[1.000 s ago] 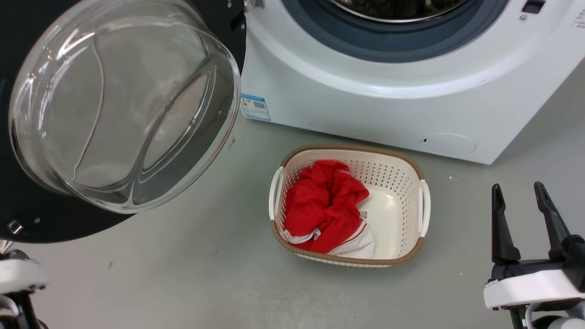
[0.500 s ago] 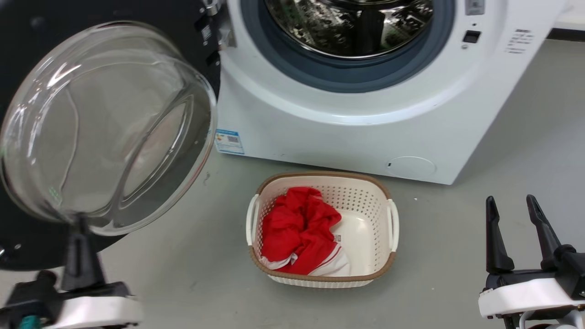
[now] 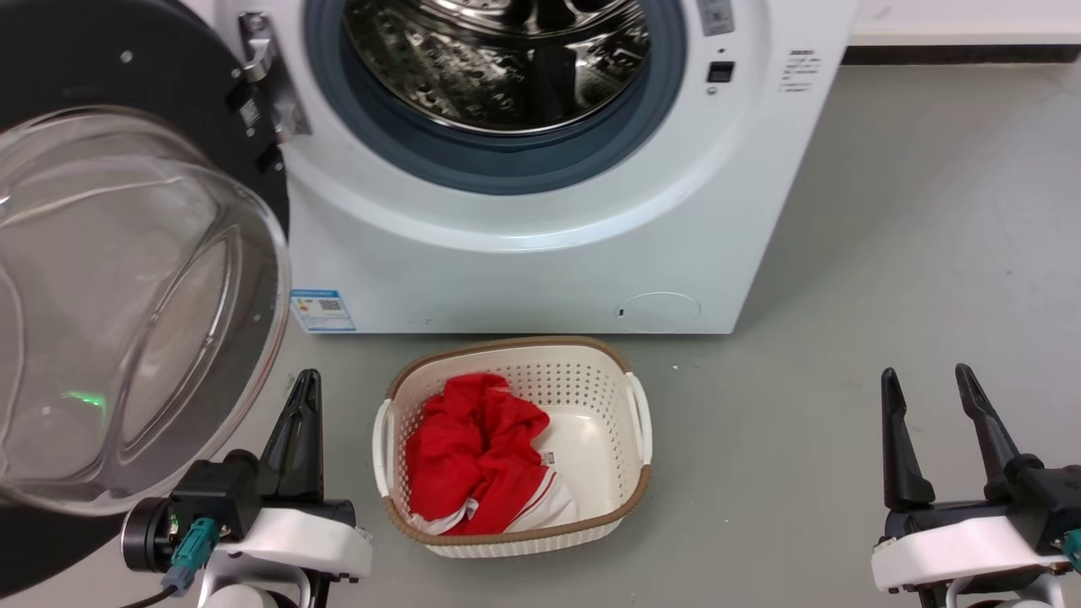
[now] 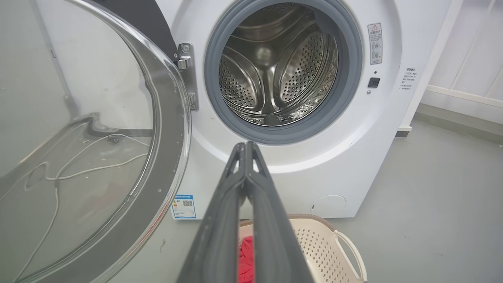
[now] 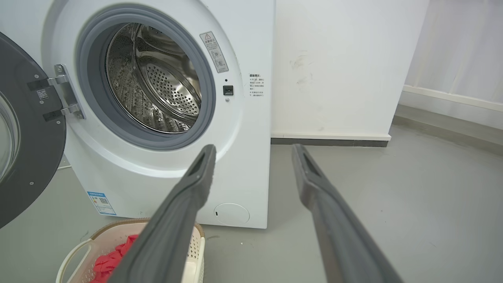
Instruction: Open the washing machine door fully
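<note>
standing open on its hinge [image 3: 262, 76] at the robot's left of the drum mouth, the washing machine door [image 3: 127, 295] turns its inner side and its bulging clear glass bowl toward the head camera. its black rim runs off the left edge of that view. the washing machine [image 3: 524, 253] sits square ahead, and its steel drum [image 3: 498, 59] and grey-blue gasket [image 3: 507, 169] are fully uncovered. a blue label sticker [image 3: 321, 311] and a small round flap [image 3: 659, 311] are low on its white front.

the left gripper [image 3: 308, 376] is low on the left, just beside the lower edge of the glass bowl. its two dark fingers are pressed together with nothing between them, and in the left wrist view they point at the machine's front below the drum mouth. the right gripper [image 3: 925, 371] is low on the right over the grey floor [image 3: 887, 211], well apart from the door and the machine, with its fingers spread and empty.

a cream perforated basket [image 3: 608, 371] stands on the floor just in front of the machine, between the two grippers. a red cloth [image 3: 473, 447] with white trim lies bunched in its left half.
</note>
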